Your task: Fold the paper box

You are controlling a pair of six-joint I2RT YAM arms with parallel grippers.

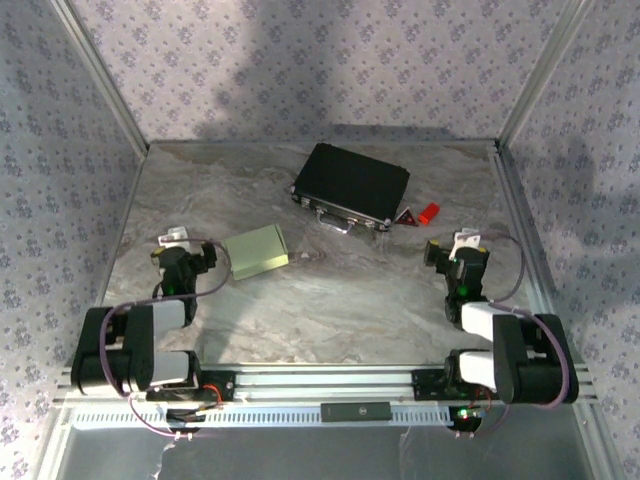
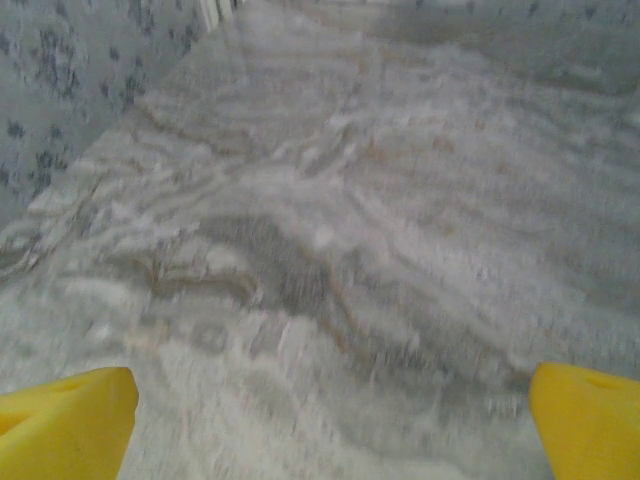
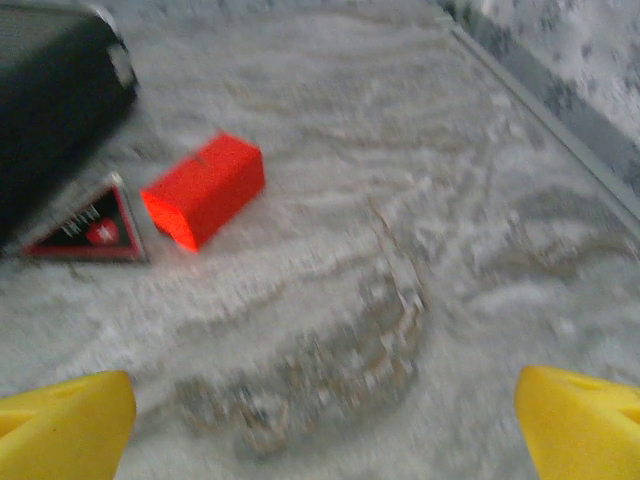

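Top camera looks steeply down from above the near edge over the whole desk (image 1: 330,290). Both wrist cameras skim it low, facing forward. Right wrist and top share the case (image 3: 50,100).

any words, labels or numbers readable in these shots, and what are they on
No text can be read.
The triangular tag, black with red border, beside the black case: pale lettering, too blurred to read.
The red block: no marking seen.
The paper box: plain, no print seen.

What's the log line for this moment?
box: looks folded, unheld | left fingers: open, empty | right fingers: open, empty | case: beyond box
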